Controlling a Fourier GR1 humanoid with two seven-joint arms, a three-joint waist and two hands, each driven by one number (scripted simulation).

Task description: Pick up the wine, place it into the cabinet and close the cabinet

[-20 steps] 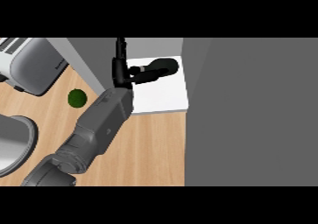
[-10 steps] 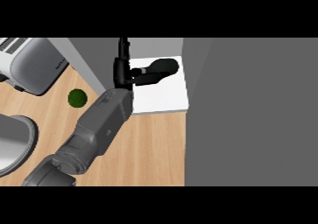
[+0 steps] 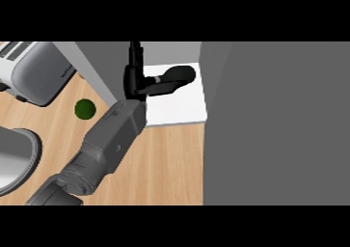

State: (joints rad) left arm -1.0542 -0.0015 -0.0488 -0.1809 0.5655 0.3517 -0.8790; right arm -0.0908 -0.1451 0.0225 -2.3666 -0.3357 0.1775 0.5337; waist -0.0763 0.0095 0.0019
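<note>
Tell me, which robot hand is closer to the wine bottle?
Left. The left hand is open beside the wine bottle, which rests on the white cabinet shelf. The right hand is nowhere in view.

Left hand [image 3: 167,81] outstretched, fingers straight and open.

Wine [image 3: 132,65] in cabinet [image 3: 179,105] — toaster [image 3: 28,70] left

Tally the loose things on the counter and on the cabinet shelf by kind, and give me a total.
Toaster: 1
Round green fruit: 1
Metal bowl: 1
Wine bottle, on the white shelf: 1
Total: 4
</note>
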